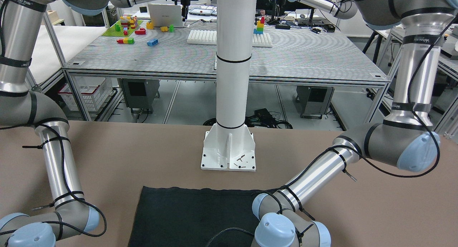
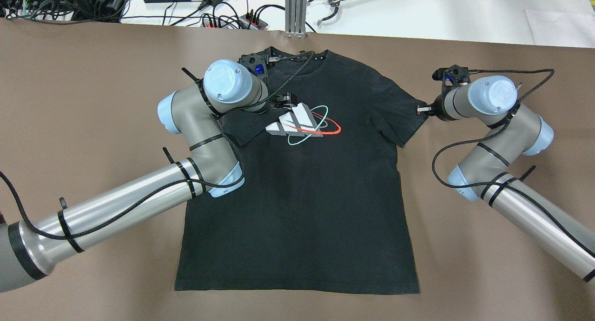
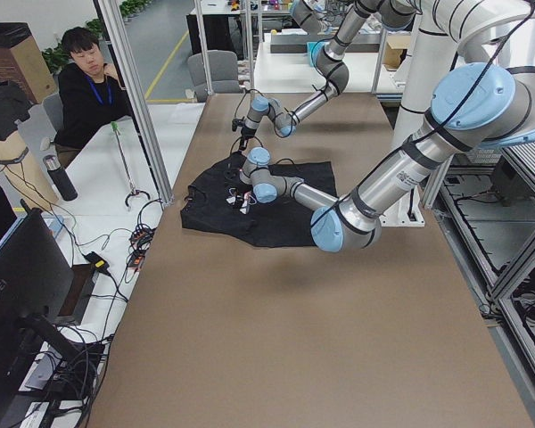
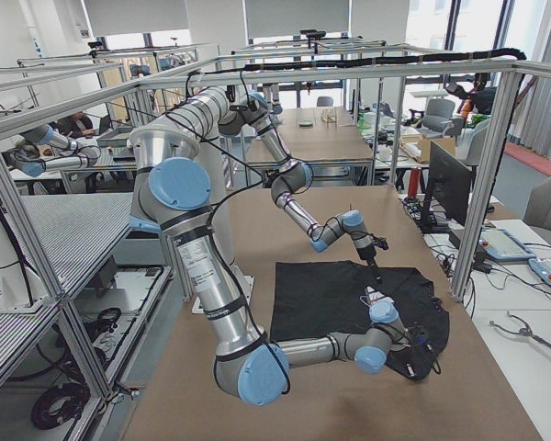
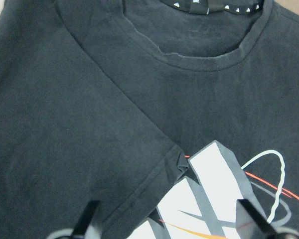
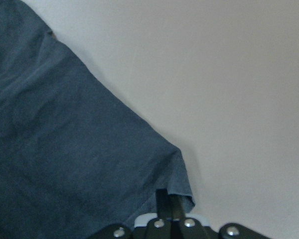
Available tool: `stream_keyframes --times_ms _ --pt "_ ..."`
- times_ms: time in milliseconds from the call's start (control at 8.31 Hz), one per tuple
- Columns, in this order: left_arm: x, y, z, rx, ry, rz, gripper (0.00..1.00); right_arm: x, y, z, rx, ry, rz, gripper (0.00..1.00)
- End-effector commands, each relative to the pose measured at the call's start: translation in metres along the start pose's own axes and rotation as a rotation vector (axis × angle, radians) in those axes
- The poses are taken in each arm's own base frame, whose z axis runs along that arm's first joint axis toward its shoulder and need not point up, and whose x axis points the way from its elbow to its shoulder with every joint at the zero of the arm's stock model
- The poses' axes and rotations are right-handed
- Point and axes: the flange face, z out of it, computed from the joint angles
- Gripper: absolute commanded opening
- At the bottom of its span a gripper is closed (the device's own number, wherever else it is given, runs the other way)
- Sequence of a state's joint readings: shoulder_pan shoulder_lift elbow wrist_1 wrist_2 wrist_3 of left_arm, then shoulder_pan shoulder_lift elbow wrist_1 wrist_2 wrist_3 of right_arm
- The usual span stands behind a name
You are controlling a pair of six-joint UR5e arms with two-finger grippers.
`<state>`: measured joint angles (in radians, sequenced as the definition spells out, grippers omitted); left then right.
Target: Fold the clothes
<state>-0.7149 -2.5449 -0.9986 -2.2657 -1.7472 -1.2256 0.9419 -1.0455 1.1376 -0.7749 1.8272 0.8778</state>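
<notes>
Bare tabletop (image 2: 69, 126) lay open either side of the shirt (image 2: 302, 209) — the left arm (image 2: 200, 140) reached over its chest, and a white column (image 1: 230, 79) stood beyond its hem.

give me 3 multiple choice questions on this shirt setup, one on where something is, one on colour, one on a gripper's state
1. Where does the sleeve by the left gripper lie?
A. spread out flat to the side
B. folded in over the chest
C. rolled up into a ball

2. What colour is the shirt?
A. white
B. black
C. yellow

3. How is the left gripper?
A. open
B. shut on the shirt
C. out of sight

Answers:
1 B: the overhead view shows the sleeve lying on the shirt's chest, its edge next to the logo.
2 B: the fabric is black in every view that shows it.
3 A: the left wrist view shows its fingers wide apart above the folded sleeve, with nothing between them.
</notes>
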Motion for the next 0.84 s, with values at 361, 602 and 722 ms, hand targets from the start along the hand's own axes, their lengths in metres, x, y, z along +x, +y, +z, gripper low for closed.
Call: stream_keyframes --times_ms 361,602,722 --pt "-0.016 -0.022 -0.014 0.022 0.003 0.058 0.94 -0.101 -0.063 -0.060 0.058 -0.083 0.123 0.00" --pt "-0.031 -0.027 -0.012 0.026 -0.012 0.073 0.94 -0.205 -0.077 -0.079 0.003 -0.095 0.226 0.00" --pt "-0.035 -0.028 -0.012 0.026 -0.015 0.075 0.94 -0.250 -0.077 -0.088 0.009 -0.097 0.256 0.00"
